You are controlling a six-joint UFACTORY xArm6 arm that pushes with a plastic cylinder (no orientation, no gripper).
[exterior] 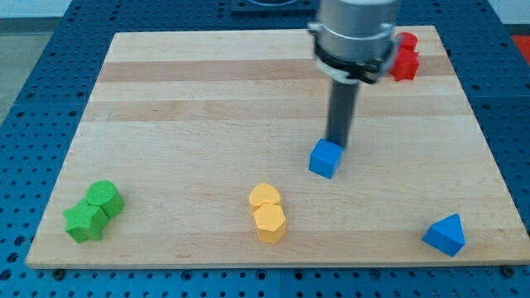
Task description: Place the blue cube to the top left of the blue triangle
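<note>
One tip (338,142) touching blue cube (325,158) at its top edge; blue triangle (445,234) well apart, bottom right. No claw fitted. Red blocks (405,58) partly hidden behind arm.

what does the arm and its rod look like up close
The arm ends in a grey metallic cylinder with a dark band around its lower edge. From it hangs a straight dark rod, and my tip is plain. No cables or markings are visible.

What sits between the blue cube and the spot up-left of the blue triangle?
Nothing visible. My tip is at the top edge of the blue cube. The bare board between it and the blue triangle holds no blocks; the yellow blocks lie off toward the view's left.
</note>
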